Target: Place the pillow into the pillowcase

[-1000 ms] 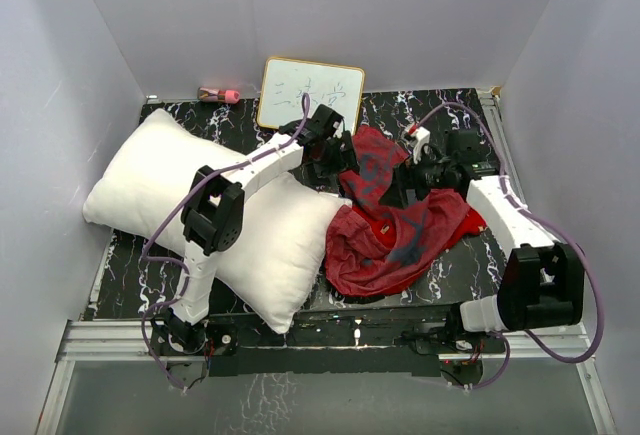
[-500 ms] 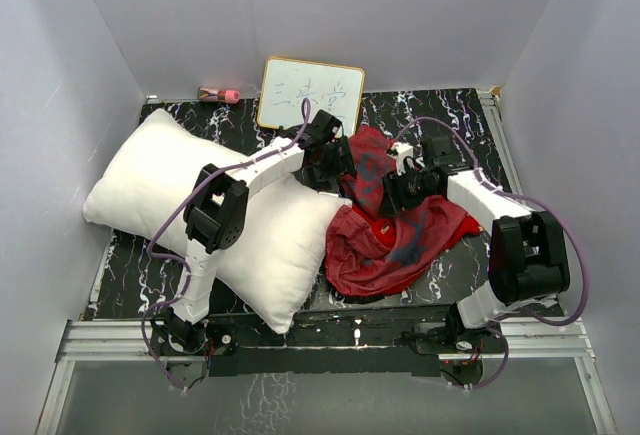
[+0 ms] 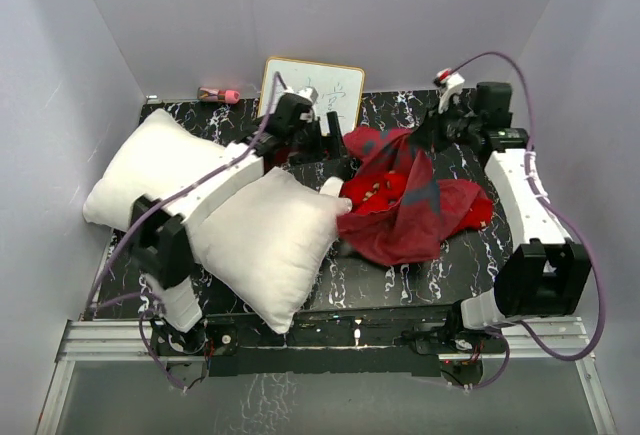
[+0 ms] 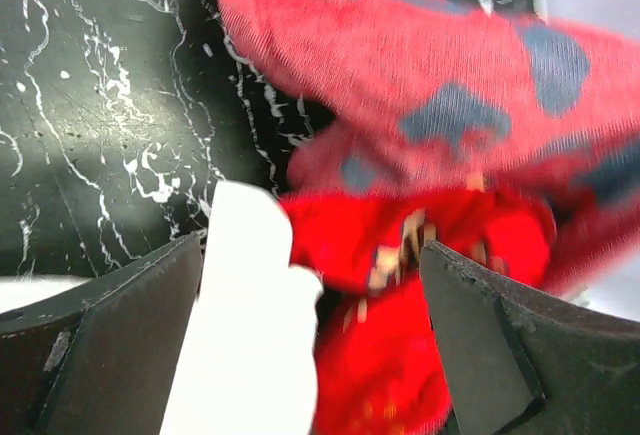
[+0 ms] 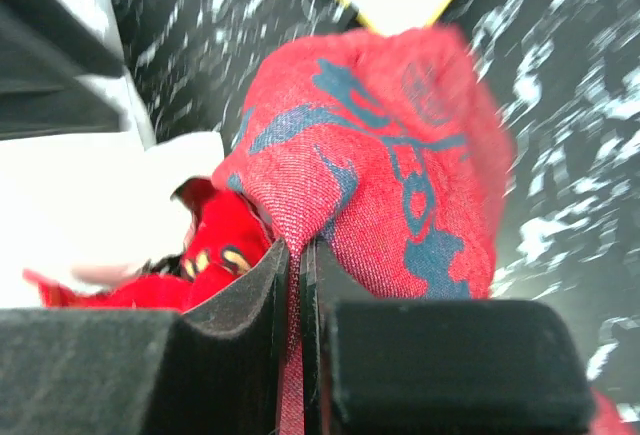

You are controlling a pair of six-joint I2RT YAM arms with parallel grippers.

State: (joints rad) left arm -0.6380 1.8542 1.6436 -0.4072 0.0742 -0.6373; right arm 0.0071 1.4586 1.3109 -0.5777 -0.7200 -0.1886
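Right wrist: right tool (image 5: 300, 267) pinches the pillowcase (image 5: 390, 175); my left tool (image 4: 310, 252), spread astride the pillow (image 4: 245, 355) corner, must stuff next.

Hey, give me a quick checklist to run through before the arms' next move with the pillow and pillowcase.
1. Grip of the right tool on the pillowcase: ok, jaws shut, cloth pinched between them.
2. Opening of the left tool: ok, wide, holding nothing.
3. Corner of the pillow between the left tool's fingers: ok, in the left wrist view.
4. Mouth of the pillowcase facing the pillow: cannot tell, cloth bunched.
5. Insertion of the pillow: not ok, it lies outside on the table.
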